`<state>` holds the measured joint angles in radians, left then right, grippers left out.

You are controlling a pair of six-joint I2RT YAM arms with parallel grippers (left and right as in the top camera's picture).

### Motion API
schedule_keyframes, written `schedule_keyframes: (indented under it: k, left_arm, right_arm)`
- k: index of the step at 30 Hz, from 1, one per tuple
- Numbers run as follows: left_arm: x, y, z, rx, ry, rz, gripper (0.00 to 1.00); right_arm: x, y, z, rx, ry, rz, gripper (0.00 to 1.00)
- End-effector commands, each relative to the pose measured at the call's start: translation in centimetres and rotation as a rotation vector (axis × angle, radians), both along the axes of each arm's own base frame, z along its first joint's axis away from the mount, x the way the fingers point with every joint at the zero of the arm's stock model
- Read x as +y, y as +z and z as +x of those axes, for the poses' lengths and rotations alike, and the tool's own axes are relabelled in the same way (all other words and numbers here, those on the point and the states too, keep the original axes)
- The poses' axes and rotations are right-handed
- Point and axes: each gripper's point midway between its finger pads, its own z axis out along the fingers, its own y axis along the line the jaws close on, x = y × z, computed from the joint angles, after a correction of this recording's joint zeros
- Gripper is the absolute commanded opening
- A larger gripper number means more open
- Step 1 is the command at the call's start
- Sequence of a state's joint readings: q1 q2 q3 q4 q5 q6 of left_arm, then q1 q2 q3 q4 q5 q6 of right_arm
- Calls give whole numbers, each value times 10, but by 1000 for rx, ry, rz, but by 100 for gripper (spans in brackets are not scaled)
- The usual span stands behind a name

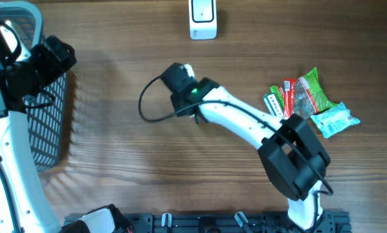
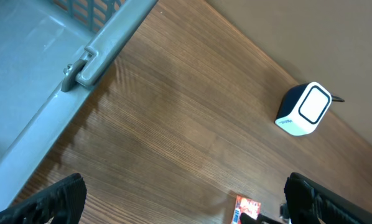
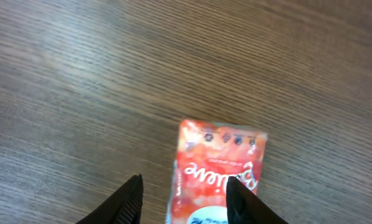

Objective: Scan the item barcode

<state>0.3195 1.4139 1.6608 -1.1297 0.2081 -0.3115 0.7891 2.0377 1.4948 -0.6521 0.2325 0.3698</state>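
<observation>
On the counter the right gripper hangs directly over the red packet, jaws parted and not clamping it, its long axis crossing their closing line, nearer than the wide-open left gripper, with the scanner beyond.

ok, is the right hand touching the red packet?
Cannot tell. Right wrist view: the right hand overlaps the red packet with one finger; contact or hover unclear.
</observation>
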Motion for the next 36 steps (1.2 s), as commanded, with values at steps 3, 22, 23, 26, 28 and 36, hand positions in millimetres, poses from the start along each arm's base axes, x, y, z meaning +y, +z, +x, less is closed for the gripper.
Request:
schedule_keyframes:
  k: [3,22,23,26,28,36]
  left_arm:
    - [-3,4,1,-14,-23,6,100]
    - [-3,4,1,-14,-23,6,100]
    - [-3,4,1,-14,-23,6,100]
    - [-3,4,1,-14,-23,6,100]
    - [-3,4,1,-14,-23,6,100]
    - [-3,4,1,-14,-23,6,100]
  right_arm:
    - [-6,12,7,-228,-17,-227,45]
    - [-5,-32,-1,-191,24,-325,29]
    - [-6,-32,-2,-190,25,-327,29]
    - [-11,-38,-6,-177,27,-341,35]
    - [-14,-43,-8,-169,30,-353,36]
    - [-18,-49,-11,-159,11,-351,16]
